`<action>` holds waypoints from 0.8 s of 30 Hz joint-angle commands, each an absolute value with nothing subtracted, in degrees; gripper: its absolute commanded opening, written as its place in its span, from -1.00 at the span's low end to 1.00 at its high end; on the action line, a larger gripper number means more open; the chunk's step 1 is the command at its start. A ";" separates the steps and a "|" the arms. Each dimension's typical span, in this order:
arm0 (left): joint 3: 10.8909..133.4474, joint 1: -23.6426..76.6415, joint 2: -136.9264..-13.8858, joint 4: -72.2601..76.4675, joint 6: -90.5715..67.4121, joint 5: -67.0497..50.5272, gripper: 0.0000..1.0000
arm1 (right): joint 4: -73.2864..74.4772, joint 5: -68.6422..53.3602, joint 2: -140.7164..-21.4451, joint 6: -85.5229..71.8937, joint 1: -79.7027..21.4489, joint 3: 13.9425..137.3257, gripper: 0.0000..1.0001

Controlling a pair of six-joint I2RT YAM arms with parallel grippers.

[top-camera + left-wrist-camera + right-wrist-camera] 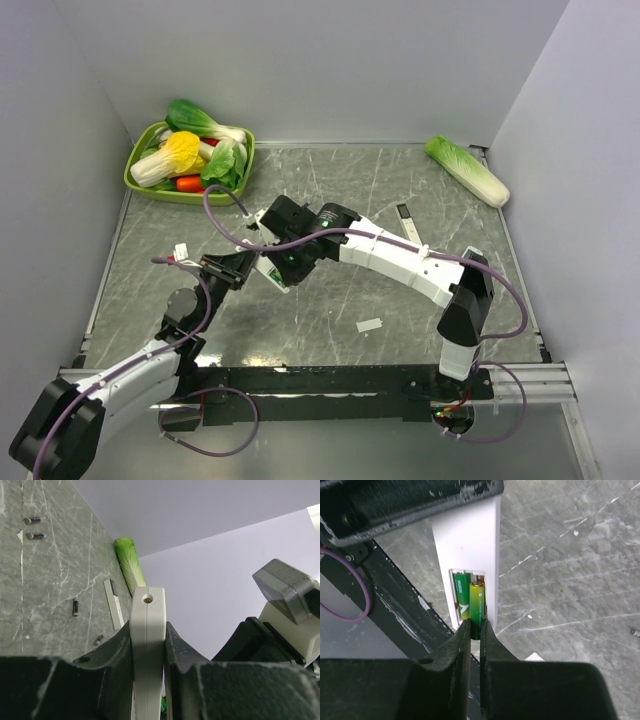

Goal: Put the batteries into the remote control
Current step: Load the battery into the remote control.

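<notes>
My left gripper is shut on the remote control, a slim white bar held on edge above the table, its end sticking out past the fingers. In the right wrist view the remote control shows its back recess. One green battery lies seated in it. A second green battery rests in the slot beside it, its near end pinched by my right gripper. From above, both grippers meet at the remote control left of centre.
A green tray of vegetables stands at the back left and a cabbage at the back right. A white remote with a black end and a small white cover lie on the table. Several dark cells are scattered about.
</notes>
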State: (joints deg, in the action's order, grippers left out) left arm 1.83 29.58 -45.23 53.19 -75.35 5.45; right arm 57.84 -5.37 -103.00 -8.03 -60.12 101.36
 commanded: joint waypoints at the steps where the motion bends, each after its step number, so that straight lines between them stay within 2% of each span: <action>1: -8.79 29.71 -41.58 60.75 -81.30 6.94 -0.96 | 61.52 -4.84 -104.50 -7.91 -60.64 103.45 -0.78; 10: -8.17 29.71 -38.76 58.80 -82.97 6.86 -0.96 | 62.31 -5.19 -105.47 -7.73 -60.73 105.20 -0.74; 24: -8.70 29.71 -43.68 64.60 -86.66 5.19 -0.97 | 63.46 -3.96 -106.79 -7.65 -60.82 108.37 -0.47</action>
